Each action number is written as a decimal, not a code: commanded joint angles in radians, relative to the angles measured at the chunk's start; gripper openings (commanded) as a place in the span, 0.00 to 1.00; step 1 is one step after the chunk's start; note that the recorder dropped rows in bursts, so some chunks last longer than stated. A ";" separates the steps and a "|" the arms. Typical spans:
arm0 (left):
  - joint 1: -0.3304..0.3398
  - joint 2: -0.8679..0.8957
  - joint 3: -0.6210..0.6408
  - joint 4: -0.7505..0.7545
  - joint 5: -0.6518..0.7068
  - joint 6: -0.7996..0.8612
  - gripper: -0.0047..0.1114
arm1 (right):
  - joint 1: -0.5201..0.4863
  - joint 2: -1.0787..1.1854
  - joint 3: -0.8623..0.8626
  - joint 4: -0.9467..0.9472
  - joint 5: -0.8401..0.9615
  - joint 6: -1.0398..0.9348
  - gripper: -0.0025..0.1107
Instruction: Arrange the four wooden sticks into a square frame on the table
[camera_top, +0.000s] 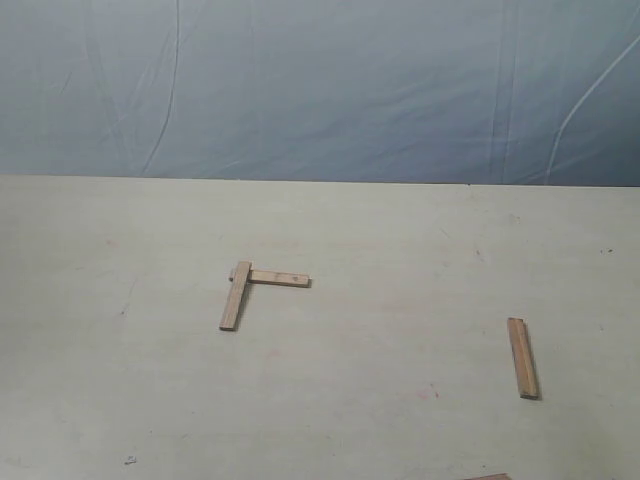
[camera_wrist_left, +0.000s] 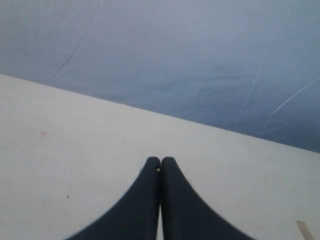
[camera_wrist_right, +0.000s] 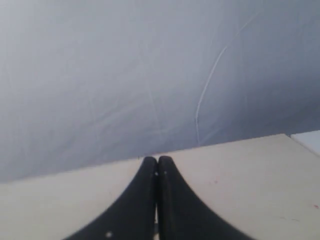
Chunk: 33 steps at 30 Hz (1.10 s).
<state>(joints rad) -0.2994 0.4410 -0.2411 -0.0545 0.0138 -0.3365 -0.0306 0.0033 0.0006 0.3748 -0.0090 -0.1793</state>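
Two wooden sticks form an L near the table's middle in the exterior view: one stick (camera_top: 235, 296) runs towards the front, and the stick with two dark dots (camera_top: 280, 279) lies across, overlapping it at the far corner. A third stick (camera_top: 522, 358) lies alone at the right. Only the tip of a fourth stick (camera_top: 490, 477) shows at the bottom edge. Neither arm appears in the exterior view. My left gripper (camera_wrist_left: 160, 161) is shut with nothing in it, above bare table (camera_wrist_left: 60, 150); a pale stick end (camera_wrist_left: 305, 230) shows at that view's corner. My right gripper (camera_wrist_right: 158, 160) is shut and holds nothing.
A blue-grey sheet backdrop (camera_top: 320, 90) hangs behind the table's far edge. The cream table (camera_top: 400, 240) carries faint marks and specks, among them a small dark scrap (camera_top: 130, 460) at the front left.
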 joint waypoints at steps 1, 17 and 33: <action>-0.005 -0.190 0.098 -0.021 -0.074 -0.003 0.04 | -0.008 -0.003 -0.001 0.286 -0.149 0.017 0.01; -0.002 -0.406 0.241 0.004 -0.040 0.008 0.04 | -0.008 0.426 -0.314 -0.132 -0.398 0.384 0.01; -0.002 -0.406 0.241 0.107 0.067 -0.001 0.04 | 0.188 1.483 -0.965 -0.459 0.696 0.352 0.02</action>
<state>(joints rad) -0.2994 0.0428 -0.0031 0.0596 0.0712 -0.3321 0.1158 1.3628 -0.8719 -0.0720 0.4747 0.2059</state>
